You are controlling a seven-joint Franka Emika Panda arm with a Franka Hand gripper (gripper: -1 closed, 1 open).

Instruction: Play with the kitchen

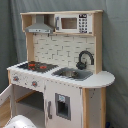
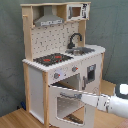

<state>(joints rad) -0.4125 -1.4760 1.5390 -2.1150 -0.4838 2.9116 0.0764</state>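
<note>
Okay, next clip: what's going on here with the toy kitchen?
A single robot arm is working at the toy kitchen. In the second exterior view it reaches in from the second exterior view's right to the top edge of the oven door, which stands swung open, leaving the oven cavity exposed. The hob, sink and faucet above are untouched. Whether the gripper actually grips the door cannot be told.

1. A dark grey-green curtain (image 1: pixel 114 55) with soft vertical folds fills the backdrop in both exterior views.
2. A light wooden floor (image 2: pixel 15 119) shows at the lower left of the second exterior view.
3. The light is even and soft.
</note>
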